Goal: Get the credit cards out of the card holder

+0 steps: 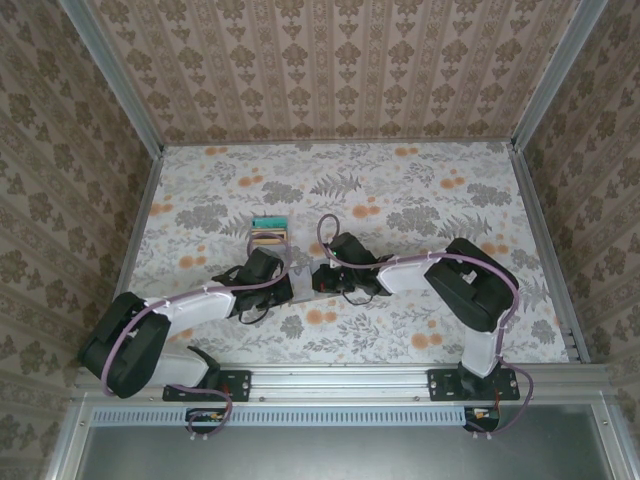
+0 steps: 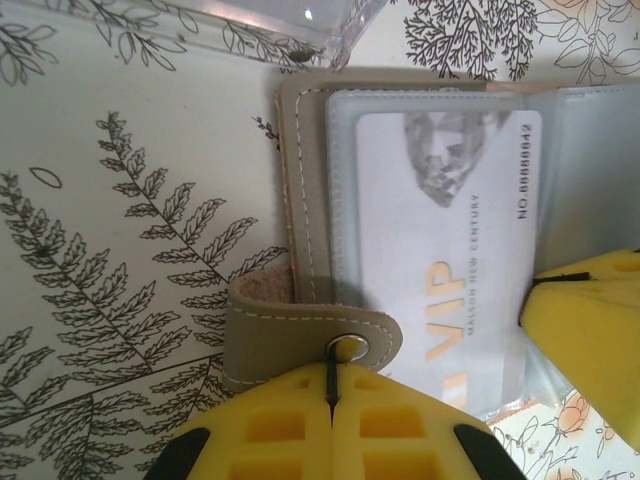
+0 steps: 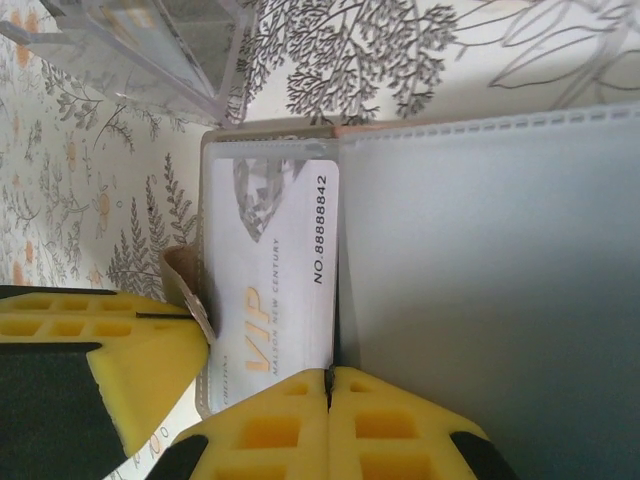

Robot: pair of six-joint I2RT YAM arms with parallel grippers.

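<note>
From above, I see the card holder lying open at table centre. Left wrist: its tan cover and clear sleeve hold a pale grey credit card reading "VIP", "MAISON NEW CENTURY", "NO.8888842". The left gripper has its jaws pressed together at six o'clock, against the snap strap. Right wrist: the right gripper has its jaws pressed together at the card's six o'clock edge.

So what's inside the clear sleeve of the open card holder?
A pale grey VIP card sits inside the card holder sleeve, its lettering readable through the plastic. Whether more cards lie behind it, or in the frosted sleeve beside it, cannot be seen.
</note>
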